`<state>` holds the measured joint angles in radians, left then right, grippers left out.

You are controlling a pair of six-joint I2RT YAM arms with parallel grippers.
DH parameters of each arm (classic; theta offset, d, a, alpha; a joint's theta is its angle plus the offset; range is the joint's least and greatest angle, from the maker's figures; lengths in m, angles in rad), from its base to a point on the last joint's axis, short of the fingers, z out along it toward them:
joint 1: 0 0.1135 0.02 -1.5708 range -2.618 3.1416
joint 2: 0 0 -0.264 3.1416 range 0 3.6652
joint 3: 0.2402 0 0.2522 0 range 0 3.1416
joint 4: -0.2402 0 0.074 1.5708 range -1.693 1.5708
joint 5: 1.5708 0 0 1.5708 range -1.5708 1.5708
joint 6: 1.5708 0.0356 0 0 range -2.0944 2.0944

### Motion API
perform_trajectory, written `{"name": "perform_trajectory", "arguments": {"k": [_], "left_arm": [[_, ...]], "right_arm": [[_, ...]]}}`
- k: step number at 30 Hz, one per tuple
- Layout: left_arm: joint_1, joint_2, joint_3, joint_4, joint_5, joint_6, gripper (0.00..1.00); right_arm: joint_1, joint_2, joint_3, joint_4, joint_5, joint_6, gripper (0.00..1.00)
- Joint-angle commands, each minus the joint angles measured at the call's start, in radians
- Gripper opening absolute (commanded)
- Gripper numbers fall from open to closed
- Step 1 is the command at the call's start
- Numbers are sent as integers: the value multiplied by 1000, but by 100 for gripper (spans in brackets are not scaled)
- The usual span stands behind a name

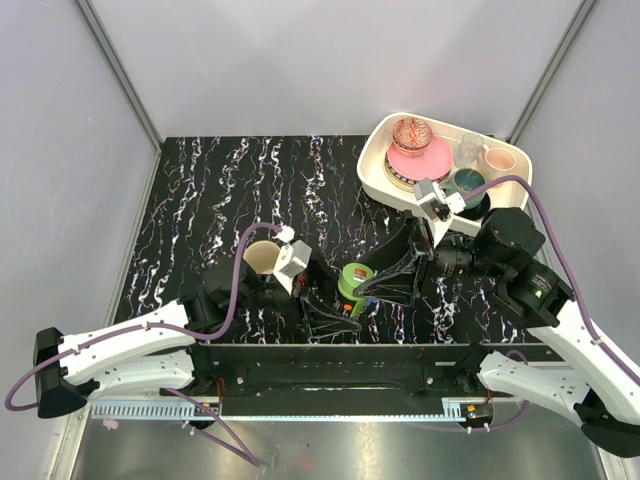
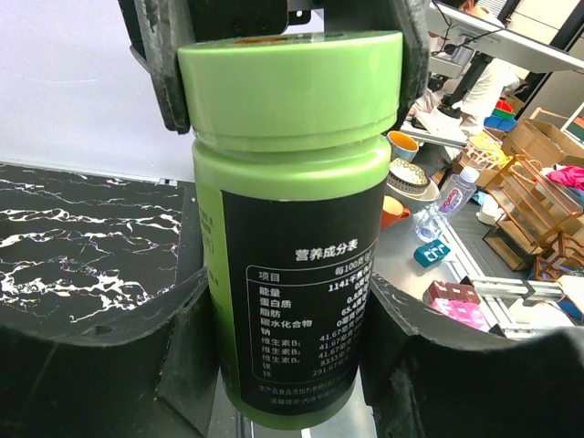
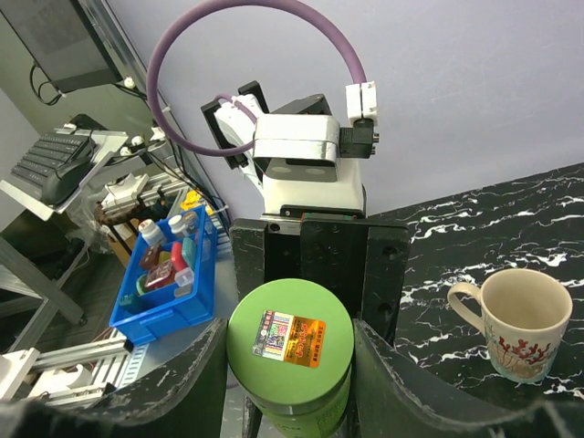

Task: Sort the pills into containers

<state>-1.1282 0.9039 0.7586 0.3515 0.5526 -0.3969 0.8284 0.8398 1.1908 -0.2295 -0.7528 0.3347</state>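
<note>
- Left fingers point(image 2: 109, 374) are nearest, clamped on the lower body of the green pill bottle point(image 2: 292, 237), one finger on each side of its black label.
- From above, the pill bottle point(image 1: 354, 280) sits squarely between the two sets of fingers, near the front edge of the bench point(image 1: 200, 190).
- Right fingers point(image 3: 164, 392) come in from the other side. They are closed on the bottle's green cap point(image 3: 290, 339), pressing it on both flanks.
- The left wrist view agrees: the right fingers point(image 2: 169, 64) grip the cap point(image 2: 290, 87) at the top, above the left pair's hold.
- The cap is on the bottle, with a small printed sticker on its top face.
- A beige mug point(image 1: 262, 257) stands upright on the bench near the left fingers, on the side away from the right fingers. Its mouth is open point(image 3: 525, 324).
- Farther back, well beyond the right fingers, a cream tray point(image 1: 375, 170) sits in the far corner.
- The tray carries a pink bowl point(image 1: 418, 155), a clear glass point(image 1: 470, 148), a pale cup point(image 1: 500, 160) and a dark teal bowl point(image 1: 468, 182).
</note>
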Motion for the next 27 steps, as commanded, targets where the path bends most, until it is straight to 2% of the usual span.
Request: {"name": "perform_trajectory", "arguments": {"k": [1, 4, 7, 12, 14, 18, 19, 21, 24, 27], "left_arm": [[8, -14, -7, -12, -28, 7, 0], [8, -16, 1, -23, -33, 15, 0], [8, -16, 5, -32, -39, 20, 0], [8, -17, 5, -42, -57, 23, 0], [8, -25, 7, -49, -98, 24, 0], [8, -36, 27, -124, -264, 30, 0], [8, -39, 27, -134, -342, 23, 0], [8, -40, 34, -160, -411, 18, 0], [8, -42, 41, -177, -502, 20, 0], [8, -37, 51, -187, -548, 24, 0]], "right_arm": [[8, -38, 63, 101, -27, 62, 35], [8, -47, 47, 91, 33, 69, 73], [8, -56, 47, 87, 96, 61, 89], [8, -54, 82, 30, 234, 55, 92], [8, -42, 104, -34, 358, 56, 92], [6, 8, 188, -186, 633, 41, 87], [8, 16, 196, -206, 729, 38, 86], [8, 31, 204, -240, 844, 49, 86], [6, 61, 217, -261, 885, 78, 85], [9, 91, 217, -269, 853, 110, 84]]}}
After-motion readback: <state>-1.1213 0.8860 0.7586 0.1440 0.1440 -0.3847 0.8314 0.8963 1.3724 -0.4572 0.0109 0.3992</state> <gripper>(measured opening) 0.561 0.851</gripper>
